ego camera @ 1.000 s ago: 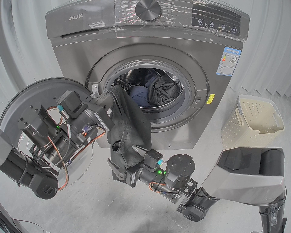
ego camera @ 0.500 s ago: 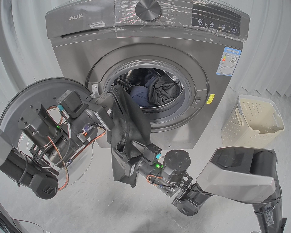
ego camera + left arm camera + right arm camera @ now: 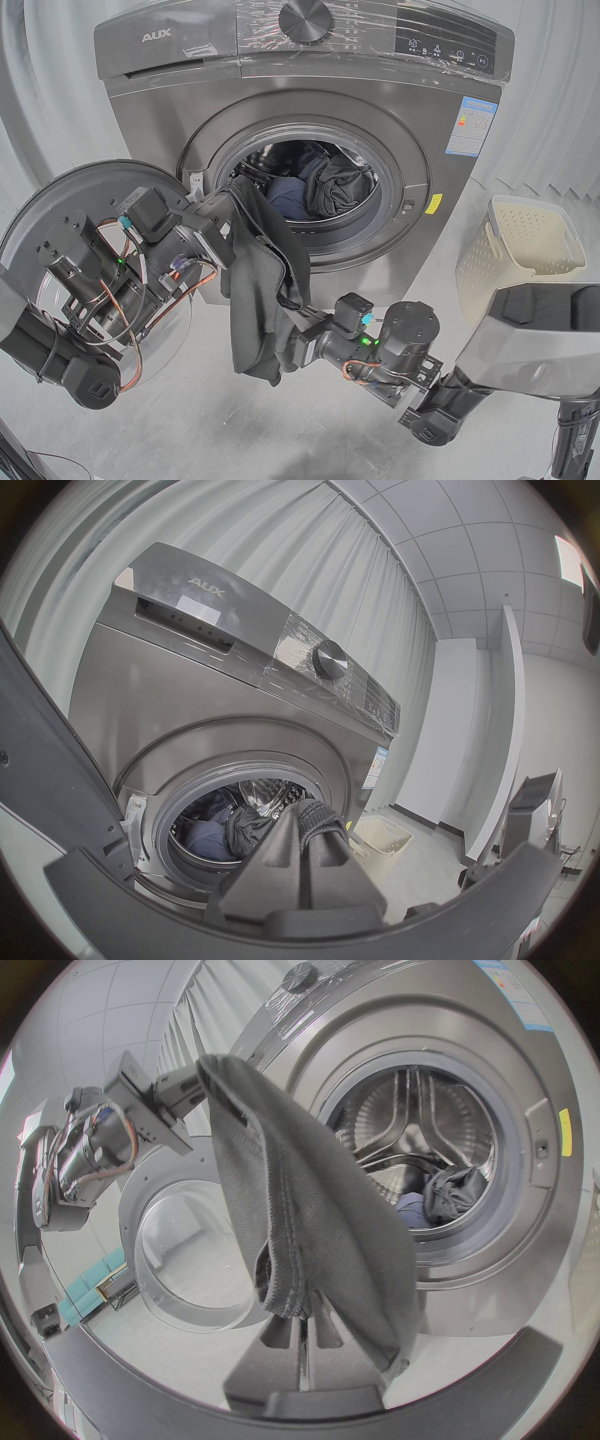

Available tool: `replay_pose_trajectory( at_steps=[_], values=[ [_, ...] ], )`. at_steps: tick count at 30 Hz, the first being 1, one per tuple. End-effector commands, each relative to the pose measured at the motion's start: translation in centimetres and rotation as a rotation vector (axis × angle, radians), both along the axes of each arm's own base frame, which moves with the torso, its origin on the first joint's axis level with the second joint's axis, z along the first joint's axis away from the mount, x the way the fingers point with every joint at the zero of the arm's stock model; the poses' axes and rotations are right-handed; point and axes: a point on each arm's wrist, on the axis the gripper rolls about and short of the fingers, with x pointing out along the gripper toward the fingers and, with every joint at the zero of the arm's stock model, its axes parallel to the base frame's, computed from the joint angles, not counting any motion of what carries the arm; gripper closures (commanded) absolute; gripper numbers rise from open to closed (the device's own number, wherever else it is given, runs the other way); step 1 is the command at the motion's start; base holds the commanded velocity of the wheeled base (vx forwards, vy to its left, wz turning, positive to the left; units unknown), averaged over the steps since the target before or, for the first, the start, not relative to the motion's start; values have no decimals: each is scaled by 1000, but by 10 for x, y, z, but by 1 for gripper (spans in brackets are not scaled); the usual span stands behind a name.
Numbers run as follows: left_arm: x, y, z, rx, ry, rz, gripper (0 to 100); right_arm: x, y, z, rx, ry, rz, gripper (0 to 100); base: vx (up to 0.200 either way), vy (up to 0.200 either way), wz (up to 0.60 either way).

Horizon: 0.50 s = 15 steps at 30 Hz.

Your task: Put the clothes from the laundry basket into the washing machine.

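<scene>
The washer (image 3: 300, 94) is seen with its door (image 3: 75, 187) swung open to the left; the basket (image 3: 531, 250) is set at its right. Clothes (image 3: 331, 184) are piled in the drum (image 3: 270, 159). A dark cloth (image 3: 262, 281) is hung before the opening, its top edge clamped in the closed left gripper (image 3: 230, 192), a lower fold apparently pinched by the closed right gripper (image 3: 292, 315).

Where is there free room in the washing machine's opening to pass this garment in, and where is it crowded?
Free: the upper half of the drum, between the door ring at the top and the clothes below. Crowded: the drum's bottom, with a blue cloth and a black cloth, and the opening's left edge, where the held garment hangs.
</scene>
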Motion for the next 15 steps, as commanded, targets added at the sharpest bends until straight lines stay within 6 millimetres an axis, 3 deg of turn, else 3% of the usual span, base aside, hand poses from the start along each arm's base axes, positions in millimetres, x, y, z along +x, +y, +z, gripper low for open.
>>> replay_pose_trajectory(
  at_steps=[1,6,12,15],
  values=[
    [2,3,-2,5,5,11,100,-12,-46,34,12,-15,-55,100,0,0,0],
    [12,13,-11,19,26,55,100,-22,-85,54,21,-30,-98,100,0,0,0],
    [8,14,-7,15,20,53,100,-48,-109,80,55,-71,-101,100,0,0,0],
    [4,15,-9,20,29,49,100,-49,-120,90,75,-99,-126,100,0,0,0]
  ],
)
